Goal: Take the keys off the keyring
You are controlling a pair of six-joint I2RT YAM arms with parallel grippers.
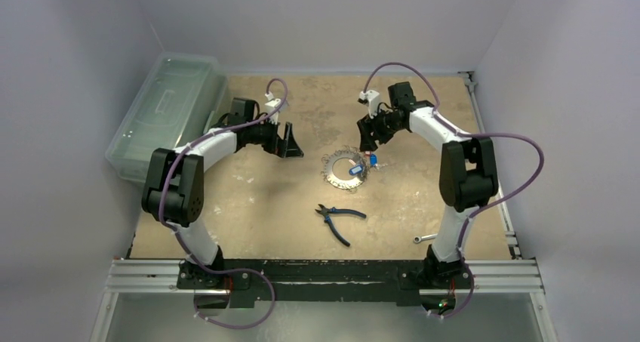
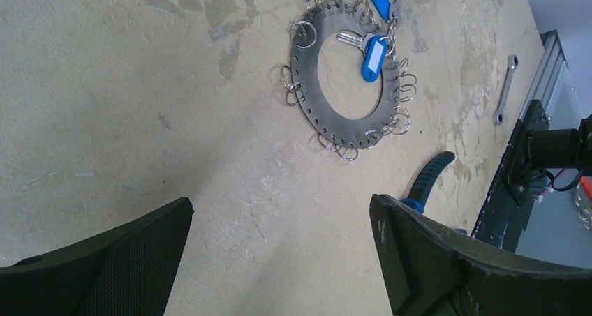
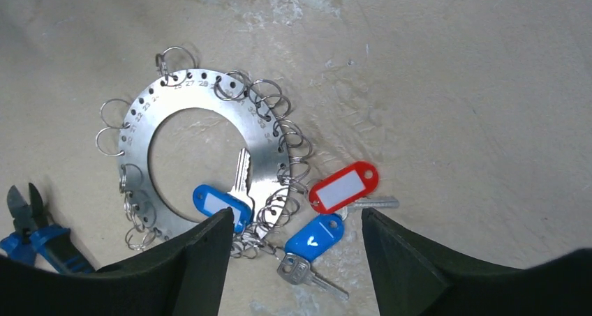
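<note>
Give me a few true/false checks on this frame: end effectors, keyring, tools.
1. The right end effector is open over the keys. True.
2. The left end effector grips the pliers. False: it is open and empty; the pliers lie free on the table.
3. The keyring is a flat plate with numbered holes. True.
4. Every key tag is blue. False: one is a red tag.
5. The wrench lies inside the keyring. False: it lies well apart, toward the near edge.
</note>
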